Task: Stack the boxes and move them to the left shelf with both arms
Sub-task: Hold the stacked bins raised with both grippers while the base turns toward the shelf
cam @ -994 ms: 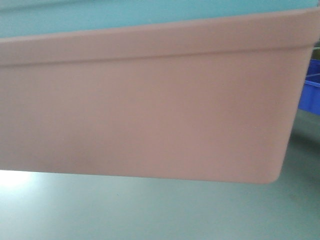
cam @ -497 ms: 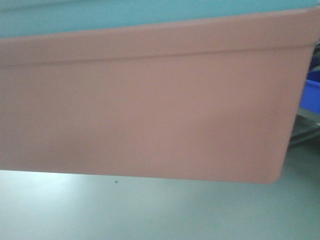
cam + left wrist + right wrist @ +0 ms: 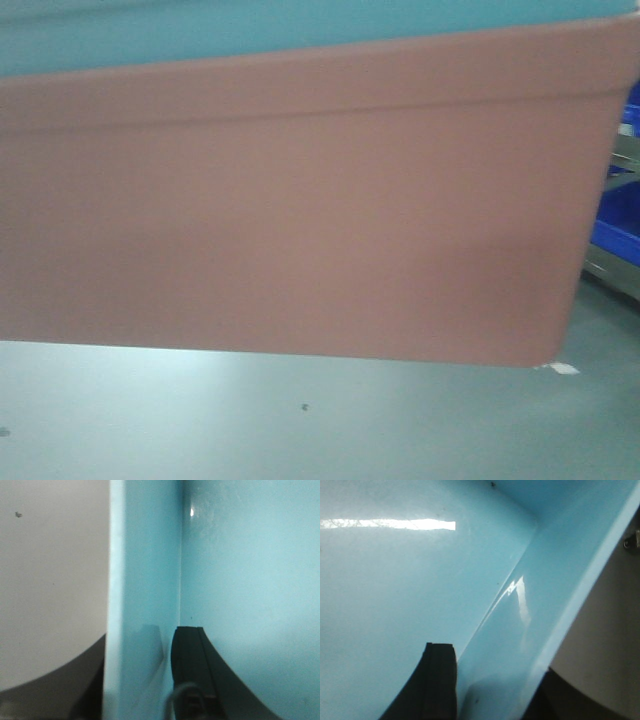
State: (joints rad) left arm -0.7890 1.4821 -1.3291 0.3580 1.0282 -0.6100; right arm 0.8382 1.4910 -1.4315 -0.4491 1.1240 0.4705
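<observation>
The salmon pink box fills the front view, held off the floor, with the light blue box nested in it and showing above its rim. My left gripper is shut on a side wall of the light blue box, one black finger inside and the other outside. On the opposite wall of the light blue box my right gripper is shut the same way, inner finger against the wall. The left shelf is out of view.
Grey floor with small specks runs below the boxes. At the right edge stand dark blue crates on a metal rack. A pale surface lies outside the box wall in the left wrist view.
The boxes stay fixed in the front view while the background slides right and down: the dark blue crates sink lower and the floor specks shift. Both grips are unchanged.
</observation>
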